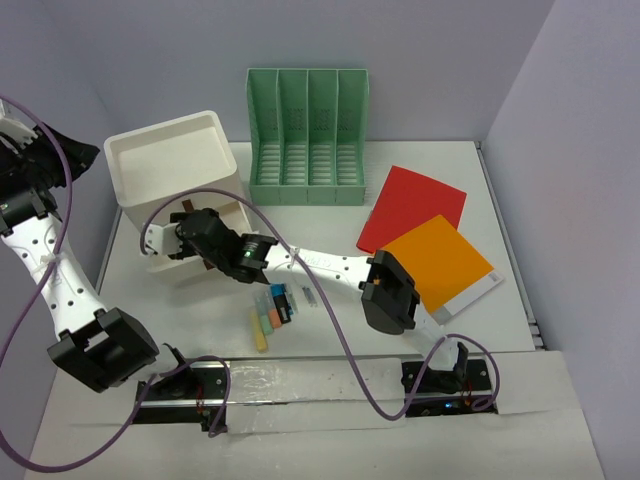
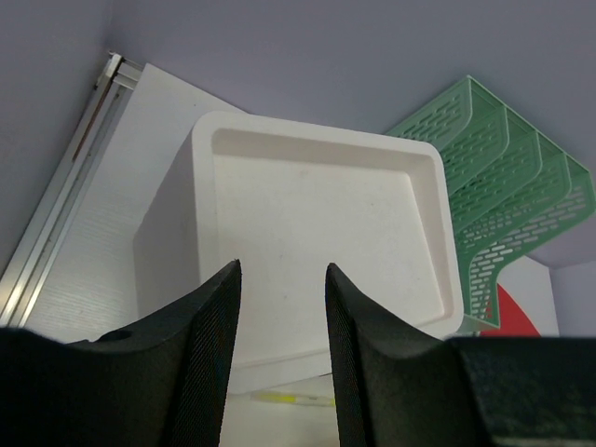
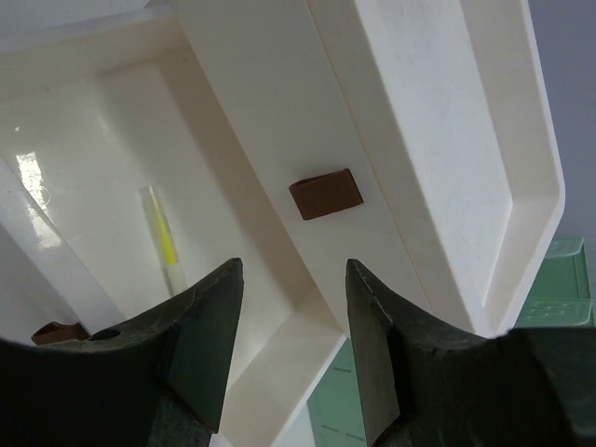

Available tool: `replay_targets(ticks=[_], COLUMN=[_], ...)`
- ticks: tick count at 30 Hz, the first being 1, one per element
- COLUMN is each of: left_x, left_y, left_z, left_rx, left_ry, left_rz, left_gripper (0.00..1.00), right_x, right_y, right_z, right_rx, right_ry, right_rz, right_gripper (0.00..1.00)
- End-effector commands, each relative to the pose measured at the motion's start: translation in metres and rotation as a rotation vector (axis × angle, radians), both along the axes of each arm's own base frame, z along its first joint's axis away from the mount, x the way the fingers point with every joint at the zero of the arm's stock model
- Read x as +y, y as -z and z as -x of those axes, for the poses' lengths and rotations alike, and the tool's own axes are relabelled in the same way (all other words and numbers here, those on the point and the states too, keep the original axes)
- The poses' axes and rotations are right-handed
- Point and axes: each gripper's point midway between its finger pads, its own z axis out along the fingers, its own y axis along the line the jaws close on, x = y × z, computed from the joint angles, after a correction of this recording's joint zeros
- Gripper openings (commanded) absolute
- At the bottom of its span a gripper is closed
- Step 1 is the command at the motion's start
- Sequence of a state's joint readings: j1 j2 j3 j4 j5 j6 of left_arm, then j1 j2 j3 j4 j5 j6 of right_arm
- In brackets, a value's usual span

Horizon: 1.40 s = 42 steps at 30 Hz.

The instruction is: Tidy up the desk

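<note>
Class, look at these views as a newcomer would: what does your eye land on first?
The red folder and orange folder blaze on the right of the white desk, with the green file holder at the back. The right hand reaches across, open, above the pulled-out drawer of the white drawer box, where a yellow pen lies.
</note>
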State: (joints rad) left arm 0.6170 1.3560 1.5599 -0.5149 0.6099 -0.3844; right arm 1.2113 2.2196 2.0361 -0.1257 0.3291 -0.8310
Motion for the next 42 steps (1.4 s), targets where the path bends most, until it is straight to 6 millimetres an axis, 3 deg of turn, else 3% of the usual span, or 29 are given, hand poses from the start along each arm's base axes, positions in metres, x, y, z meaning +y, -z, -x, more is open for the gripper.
replay_targets(ticks=[1,3,6,7,9,11,13,14,16,19,21,23,24,27,32,34,42], left_x=[-0.015,-0.024,-0.041,-0.046,-0.055,-0.060,-0.062,-0.062,-0.066,-0.091,-0.102,-0.111,-0.106,-0.095,-0.089,-0.087,-0.098], left_y=[-0.042,-0.065,-0.102,-0.111,-0.134,-0.141,-0.140,-0.141,-0.124,-0.099,-0.081,-0.058,-0.042,-0.039,-0.020,-0.002,0.024], left_z=[0.003,0.007,0.012,0.012,0.012,0.010,0.008,0.007,0.001,-0.006,-0.002,0.020,0.025,0.057,0.087,0.092,0.109], left_rx=[-0.121,-0.182,-0.286,-0.311,-0.356,-0.357,-0.334,-0.337,-0.254,-0.149,-0.071,0.013,0.057,0.074,0.127,0.172,0.199], left_ry=[0.065,0.106,0.182,0.207,0.241,0.251,0.249,0.244,0.214,0.260,0.284,0.318,0.317,0.253,0.216,0.212,0.230], left_rz=[-0.028,-0.053,-0.087,-0.089,-0.100,-0.100,-0.091,-0.109,-0.140,-0.307,-0.375,-0.490,-0.524,-0.626,-0.670,-0.656,-0.585], left_gripper=[0.47,0.47,0.47,0.47,0.47,0.47,0.47,0.47,0.47,0.47,0.48,0.49,0.49,0.51,0.53,0.53,0.54], right_x=[-0.025,-0.046,-0.093,-0.109,-0.153,-0.189,-0.228,-0.235,-0.255,-0.261,-0.261,-0.260,-0.258,-0.255,-0.255,-0.255,-0.248], right_y=[-0.108,-0.134,-0.147,-0.144,-0.123,-0.103,-0.064,-0.048,-0.003,0.043,0.058,0.076,0.083,0.105,0.144,0.159,0.184], right_z=[0.002,0.006,0.009,0.006,0.005,-0.004,-0.001,0.004,0.012,0.027,0.030,0.031,0.030,0.028,0.027,0.026,0.018], right_rx=[-0.022,0.049,0.186,0.234,0.457,0.530,0.687,0.715,0.802,0.894,0.924,0.946,0.955,0.971,0.986,0.988,0.988], right_ry=[0.096,0.136,0.204,0.233,0.294,0.377,0.508,0.536,0.634,0.689,0.710,0.736,0.743,0.749,0.762,0.769,0.742], right_rz=[-0.274,-0.379,-0.468,-0.482,-0.549,-0.546,-0.561,-0.526,-0.443,-0.323,-0.290,-0.234,-0.212,-0.146,-0.027,0.020,0.124], right_gripper=[0.56,0.56,0.58,0.60,0.64,0.65,0.70,0.71,0.78,0.85,0.84,0.79,0.78,0.72,0.69,0.68,0.68])
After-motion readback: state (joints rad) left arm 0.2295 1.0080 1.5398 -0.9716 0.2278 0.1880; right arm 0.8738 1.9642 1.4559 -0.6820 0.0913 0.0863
